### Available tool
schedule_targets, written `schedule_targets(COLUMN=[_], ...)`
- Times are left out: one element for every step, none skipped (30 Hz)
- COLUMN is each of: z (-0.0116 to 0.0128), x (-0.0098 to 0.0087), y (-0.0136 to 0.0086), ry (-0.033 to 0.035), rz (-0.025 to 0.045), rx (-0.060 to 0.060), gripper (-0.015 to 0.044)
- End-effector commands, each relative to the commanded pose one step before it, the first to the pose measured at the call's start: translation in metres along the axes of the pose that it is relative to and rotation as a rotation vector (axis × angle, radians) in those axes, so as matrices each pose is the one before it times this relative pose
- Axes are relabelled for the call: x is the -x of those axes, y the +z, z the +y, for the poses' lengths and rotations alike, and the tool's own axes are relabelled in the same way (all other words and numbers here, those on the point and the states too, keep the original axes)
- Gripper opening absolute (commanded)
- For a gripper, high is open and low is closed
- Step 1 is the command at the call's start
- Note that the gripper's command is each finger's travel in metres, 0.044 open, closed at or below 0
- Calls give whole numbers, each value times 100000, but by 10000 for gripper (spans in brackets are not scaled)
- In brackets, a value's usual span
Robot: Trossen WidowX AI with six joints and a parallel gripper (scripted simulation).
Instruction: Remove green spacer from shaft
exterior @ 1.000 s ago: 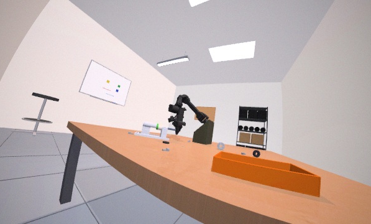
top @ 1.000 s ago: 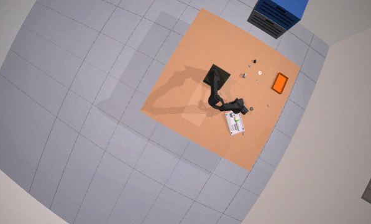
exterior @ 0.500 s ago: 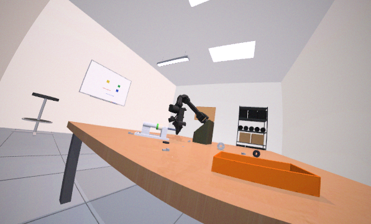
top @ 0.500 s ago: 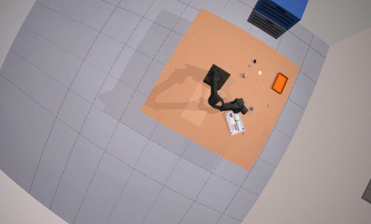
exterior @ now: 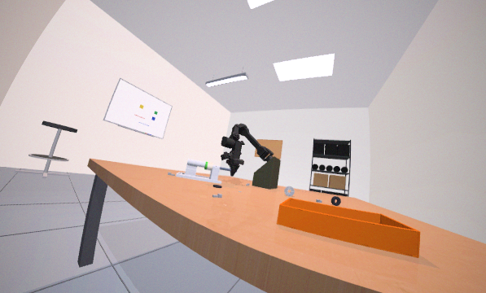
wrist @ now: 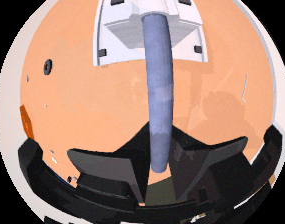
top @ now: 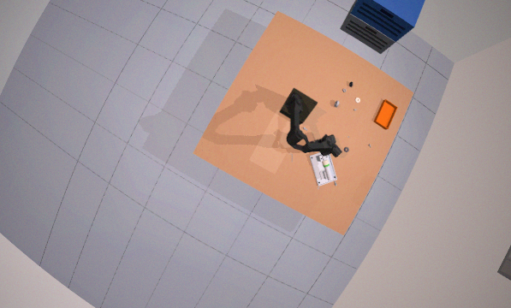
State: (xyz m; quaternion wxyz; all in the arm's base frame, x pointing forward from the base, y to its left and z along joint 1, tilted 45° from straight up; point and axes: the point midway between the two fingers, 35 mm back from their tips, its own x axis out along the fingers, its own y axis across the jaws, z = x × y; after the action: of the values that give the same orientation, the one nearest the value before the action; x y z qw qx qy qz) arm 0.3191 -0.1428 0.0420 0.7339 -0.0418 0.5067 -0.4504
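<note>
A white fixture has a base plate (top: 316,176) (exterior: 198,178) (wrist: 100,41), a big housing block (top: 328,174) (exterior: 192,167) and a smaller end support (exterior: 215,174) (wrist: 127,33). The green spacer (top: 326,165) (exterior: 206,165) is up at shaft height beside the housing block, with a cream spacer (exterior: 212,166) between it and the end support. My gripper (exterior: 233,173) (wrist: 157,124) is shut on the blue-grey shaft (exterior: 225,168) (wrist: 159,90), near its outer end beyond the end support. The spacers and the shaft's inner end are hidden in the wrist view.
A black ring (top: 346,150) (exterior: 217,186) (wrist: 47,67) lies on the table near the fixture. An orange tray (exterior: 344,229) (wrist: 26,122) stands farther along the table. A grey ring (top: 336,103) (exterior: 289,190), another black ring (exterior: 335,200) and several small parts are scattered about.
</note>
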Motion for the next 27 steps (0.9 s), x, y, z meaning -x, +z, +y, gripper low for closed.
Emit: schedule_targets(z=[-51, 0, 0, 0, 0, 0, 0, 0, 0, 0, 0, 0, 0, 0, 0, 0, 0, 0, 0, 0, 0, 0, 0, 0, 0, 0, 0], x=[18, 0, 0, 0, 0, 0, 0, 0, 0, 0, 0, 0, 0, 0, 0, 0, 0, 0, 0, 0, 0, 0, 0, 0, 0, 0, 0], y=[-91, -13, -13, -13, -13, -13, -13, -13, -13, -13, -13, -13, -13, -13, -13, -13, -13, -13, -13, -13, -13, -13, -13, -13, -13, -13, -13], ry=[-154, 0, 0, 0, 0, 0, 0, 0, 0, 0, 0, 0, 0, 0, 0, 0, 0, 0, 0, 0, 0, 0, 0, 0, 0, 0, 0], rz=[62, 1, 1, 1, 1, 1, 1, 1, 1, 1, 1, 1, 1, 1, 1, 1, 1, 1, 1, 1, 1, 1, 1, 1, 1, 1, 1], rx=[-244, 1, 1, 1, 1, 1, 1, 1, 1, 1, 1, 1, 1, 1, 1, 1, 1, 1, 1, 1, 1, 1, 1, 1, 1, 1, 1], gripper=[0, 0, 0, 0, 0, 0, 0, 0, 0, 0, 0, 0, 0, 0, 0, 0, 0, 0, 0, 0, 0, 0, 0, 0, 0, 0, 0])
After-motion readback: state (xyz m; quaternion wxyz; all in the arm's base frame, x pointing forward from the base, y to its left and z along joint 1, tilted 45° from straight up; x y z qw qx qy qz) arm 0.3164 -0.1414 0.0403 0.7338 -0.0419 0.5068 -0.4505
